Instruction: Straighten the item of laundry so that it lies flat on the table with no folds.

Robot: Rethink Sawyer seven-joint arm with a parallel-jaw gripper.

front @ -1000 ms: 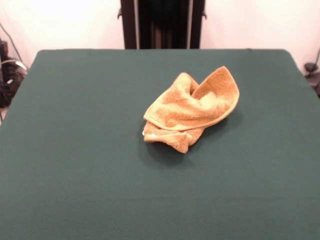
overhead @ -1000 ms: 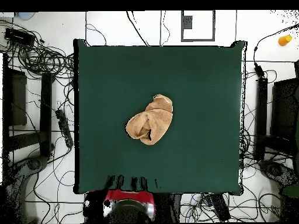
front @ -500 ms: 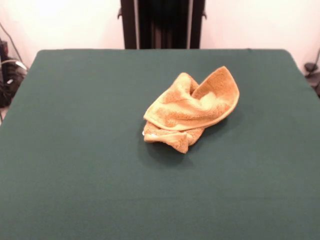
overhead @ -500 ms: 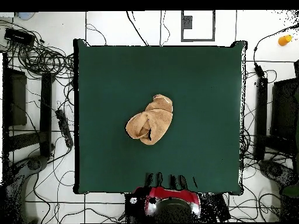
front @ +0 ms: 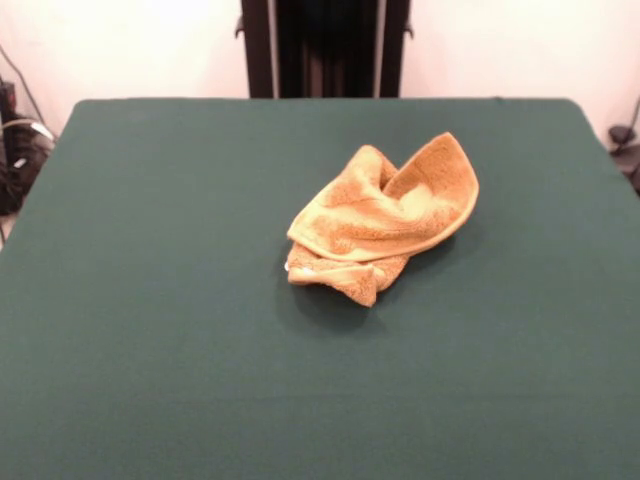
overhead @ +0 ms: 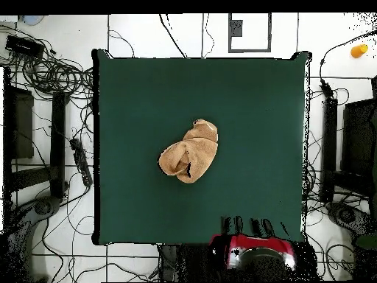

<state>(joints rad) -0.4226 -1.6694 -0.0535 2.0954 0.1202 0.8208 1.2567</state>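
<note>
Nothing of the straightening can be counted as done: the towel (front: 378,221) is seen bunched into a loose heap near the middle of the table (front: 150,300), with one rounded flap thrown over the rest, a deep crease between two raised lobes, and a doubled edge tucked beneath the near side. All of the work is therefore judged to be left, namely a corner to be found, the flap to be lifted back, and the cloth to be drawn out until no fold is left. The gripper is shown only in the overhead view, with the jaws open and holding nothing; it is seen with the red and black arm (overhead: 254,253), at the table's edge and well apart from the towel (overhead: 189,152), with bare green cloth between them. The front view shows no part of the arm, but it shows the height of the heap, the shadow under its near edge and a small white scrap at its lower left, probably the tag. The overhead view flattens these, yet it gives the heap's outline and a dark gap between layers.
</note>
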